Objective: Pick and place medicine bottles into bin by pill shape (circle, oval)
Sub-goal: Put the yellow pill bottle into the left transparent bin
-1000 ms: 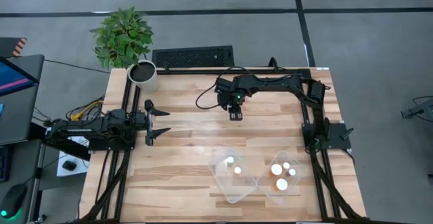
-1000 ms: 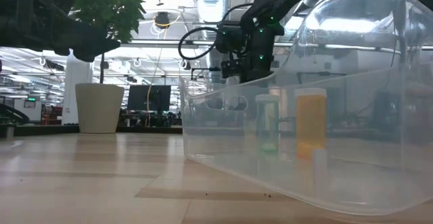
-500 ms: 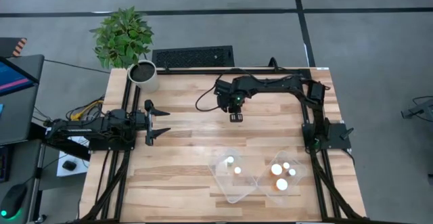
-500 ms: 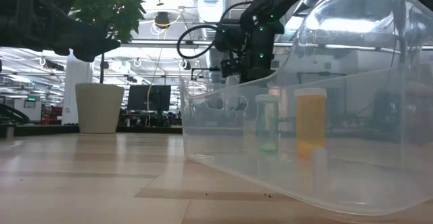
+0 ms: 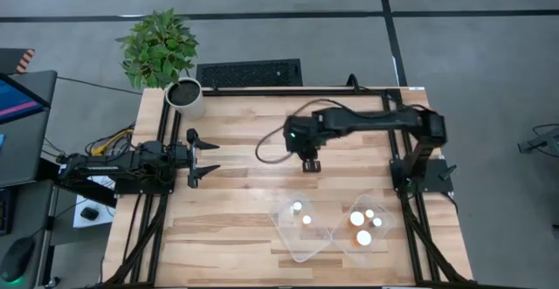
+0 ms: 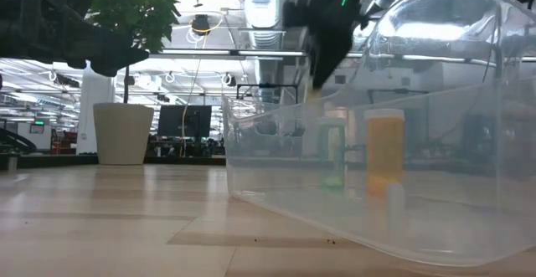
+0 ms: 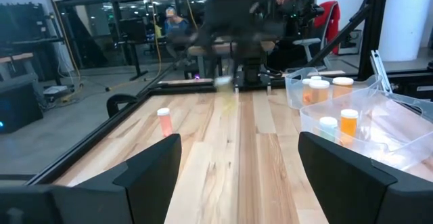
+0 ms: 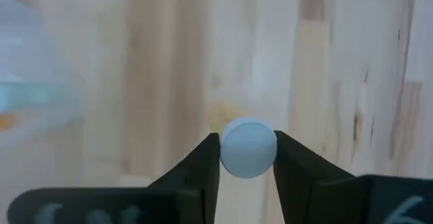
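My right hand (image 8: 247, 158) is clamped on a small white-capped medicine bottle (image 8: 248, 147), carried above the pale wooden surface (image 5: 236, 193). This looks like the carry step; next I must bring it over the matching clear plastic bin (image 5: 301, 225). Farther off, my left hand (image 5: 208, 155) waits with fingers apart.

Open tabletop (image 5: 236, 202) mid-left; bins (image 5: 297, 237) block front-right, pot (image 5: 185, 97) far-left corner.

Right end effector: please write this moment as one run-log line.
right end effector: shut on white-capped bottle, above table | left end effector: open, waiting | bins: hold bottles
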`<state>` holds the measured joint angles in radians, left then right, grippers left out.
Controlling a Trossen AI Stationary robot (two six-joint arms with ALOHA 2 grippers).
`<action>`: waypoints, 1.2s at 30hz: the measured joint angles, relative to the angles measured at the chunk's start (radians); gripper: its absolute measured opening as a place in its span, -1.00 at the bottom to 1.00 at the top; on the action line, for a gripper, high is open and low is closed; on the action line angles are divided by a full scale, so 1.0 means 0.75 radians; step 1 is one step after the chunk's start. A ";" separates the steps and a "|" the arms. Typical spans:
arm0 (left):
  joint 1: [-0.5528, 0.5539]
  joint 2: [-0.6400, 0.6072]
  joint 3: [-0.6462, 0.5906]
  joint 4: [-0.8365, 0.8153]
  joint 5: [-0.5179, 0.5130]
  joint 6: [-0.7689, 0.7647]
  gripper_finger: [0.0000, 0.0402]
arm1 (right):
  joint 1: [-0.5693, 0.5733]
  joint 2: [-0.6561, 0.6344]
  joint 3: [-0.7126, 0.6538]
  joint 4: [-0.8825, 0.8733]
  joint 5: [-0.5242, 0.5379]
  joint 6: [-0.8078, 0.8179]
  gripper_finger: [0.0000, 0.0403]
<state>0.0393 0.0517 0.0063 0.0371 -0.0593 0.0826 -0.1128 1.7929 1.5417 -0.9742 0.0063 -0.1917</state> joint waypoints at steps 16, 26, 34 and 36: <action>0.000 0.000 0.000 0.000 0.000 0.000 0.46 | 0.681 -0.117 -0.002 0.243 0.228 0.255 -0.37; 0.000 0.019 0.000 0.002 0.000 0.000 0.46 | 0.712 0.138 0.118 0.151 0.234 0.265 -0.37; 0.000 0.028 0.000 0.000 0.001 -0.001 0.46 | 0.678 0.321 0.250 0.024 0.208 0.260 -0.36; 0.000 0.028 0.000 -0.001 0.001 -0.001 0.46 | 0.678 0.358 0.272 0.015 0.207 0.259 -0.34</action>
<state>0.0395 0.0724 0.0063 0.0367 -0.0586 0.0822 0.3958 2.0614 1.7455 -0.9628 0.1614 0.0023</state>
